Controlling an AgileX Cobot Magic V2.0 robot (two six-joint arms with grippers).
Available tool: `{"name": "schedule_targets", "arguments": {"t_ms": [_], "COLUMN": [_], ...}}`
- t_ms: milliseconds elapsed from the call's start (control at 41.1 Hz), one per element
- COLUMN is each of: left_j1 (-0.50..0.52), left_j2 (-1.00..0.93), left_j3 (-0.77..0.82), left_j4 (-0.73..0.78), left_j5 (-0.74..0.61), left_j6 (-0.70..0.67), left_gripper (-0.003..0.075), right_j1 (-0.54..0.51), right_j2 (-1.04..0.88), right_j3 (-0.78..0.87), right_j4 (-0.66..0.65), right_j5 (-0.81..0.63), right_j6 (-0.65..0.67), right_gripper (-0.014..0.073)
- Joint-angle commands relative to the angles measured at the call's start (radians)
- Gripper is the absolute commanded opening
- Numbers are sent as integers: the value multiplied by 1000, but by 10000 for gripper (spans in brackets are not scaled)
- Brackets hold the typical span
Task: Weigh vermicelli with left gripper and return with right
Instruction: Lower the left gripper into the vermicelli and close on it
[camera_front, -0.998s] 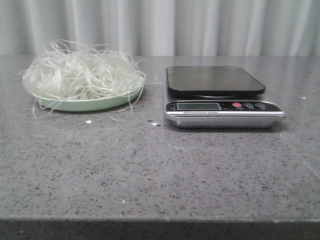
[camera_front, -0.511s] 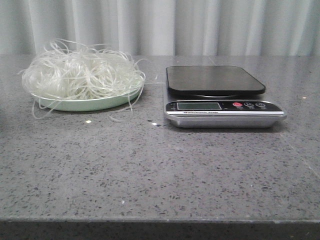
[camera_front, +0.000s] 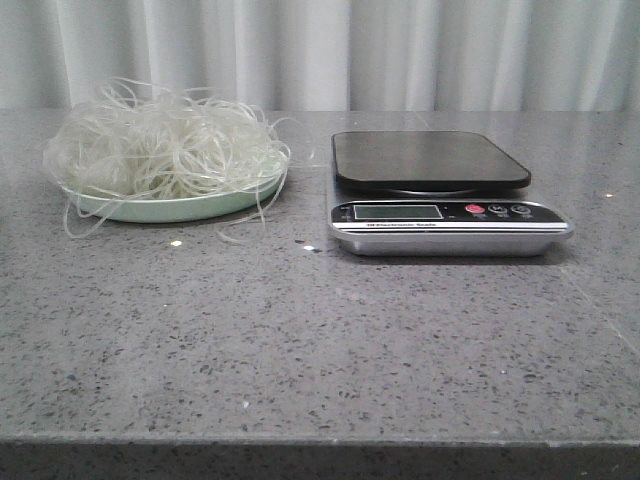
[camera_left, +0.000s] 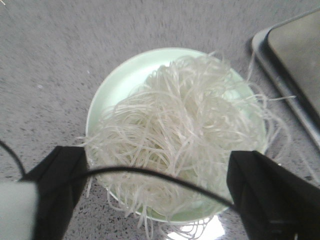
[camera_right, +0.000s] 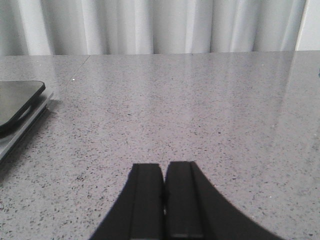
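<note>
Table (camera_front: 300, 340): grey speckled stone top, bare front edge nearest the front cam; a few small pale crumbs lie just ahead of plate & scale.
Scale (camera_front: 445, 205): R of centre, silver body w/ black weighing pad, display & buttons facing front; nothing on the pad.
Plate (camera_front: 180, 207): pale green, round, L of scale, near it but apart.
Vermicelli (camera_front: 165, 150): fluffy white nest piled on the plate, about as wide as it; loose strands hang over the rim onto the table.
L gripper (camera_left: 155, 195): spread wide above the plate in L wrist view, one black finger (camera_left: 60, 185) on each side of the nest, holding nothing; thin black cable crosses in front. Contact w/ strands: can't tell.
R gripper (camera_right: 164, 200): fingers pressed together, nothing between them, low over bare table; scale corner at edge of R wrist view.
Curtain (camera_front: 320, 50): pale, pleated, behind the table's far edge.
</note>
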Motion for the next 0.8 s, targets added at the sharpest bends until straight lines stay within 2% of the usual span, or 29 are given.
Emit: {"name": "schedule_targets", "arguments": {"t_ms": [0, 292, 560, 657, 779], "left_j1": [-4, -4, -4, -4, -4], "left_j2": [50, 204, 267, 267, 267], "left_j3": [-58, -59, -60, -60, -60], "left_j4": [-12, -14, -21, -21, -21], "left_j5": [-23, -21, -9, -5, 4], "left_j6": [6, 6, 6, 6, 6], "left_gripper": [622, 622, 613, 549, 384], "right_j1": [-1, -1, -1, -1, -1], "right_j2": [-16, -16, -16, -16, -16], "right_j3": [-8, -8, -8, -8, -8], "right_j4": [-7, -7, -7, -7, -7], "right_j5": [-80, -80, -80, -80, -80], "right_j6": [-4, -4, -4, -4, -4], "right_gripper": [152, 152, 152, 152, 152]}}
